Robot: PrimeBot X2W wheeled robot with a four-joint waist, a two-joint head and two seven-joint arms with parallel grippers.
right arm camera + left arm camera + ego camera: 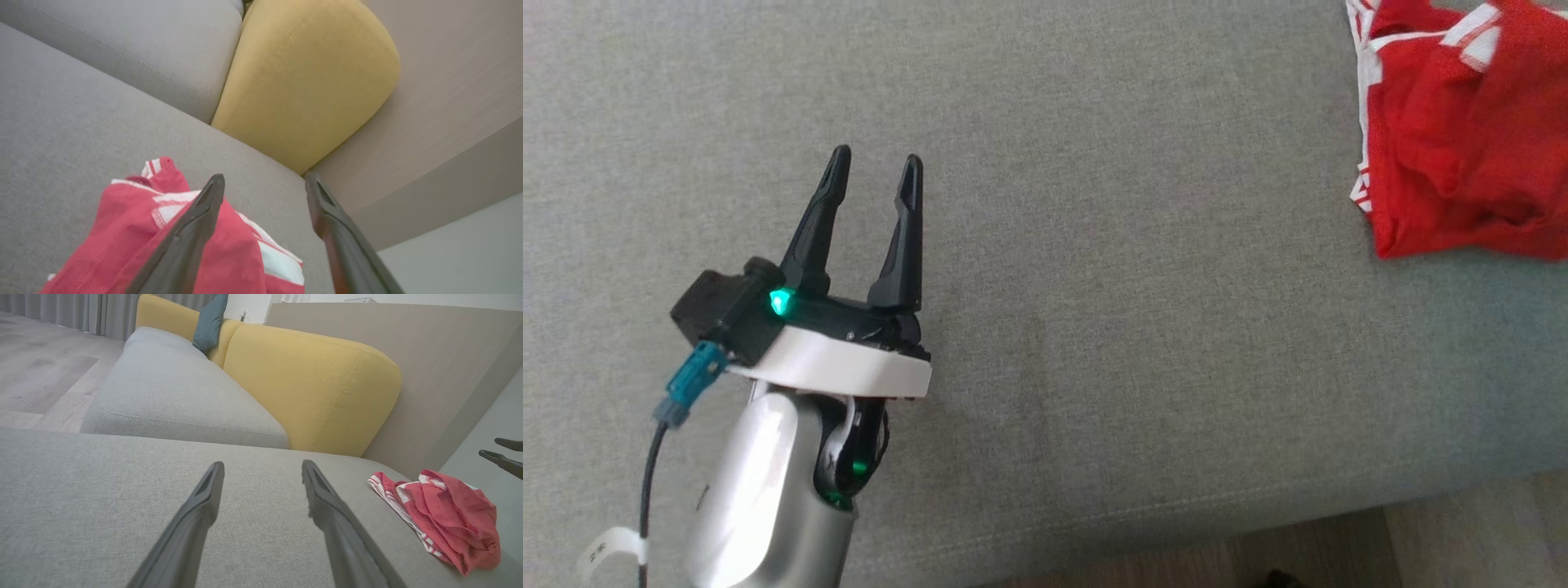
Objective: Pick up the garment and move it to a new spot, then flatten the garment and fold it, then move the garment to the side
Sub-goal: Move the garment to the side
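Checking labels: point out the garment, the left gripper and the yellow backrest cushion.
garment (1462,147), head view, on the red fabric mid-heap.
left gripper (877,157), head view, midway between its open fingertips.
yellow backrest cushion (318,388), left wrist view, on its front face.

Soft even daylight; blurry foreground

We are looking at a home living room: across the middle of the left wrist view runs a grey woven-fabric sofa seat (184,396) with a plump mustard-yellow upholstered backrest (318,388), and a teal fabric throw pillow (210,320) leans against it at the top centre. At the upper left we see a pale wood-plank floor (36,375) and grey pleated curtains (81,312), and at the upper right a beige wood-grain wall panel (441,355).
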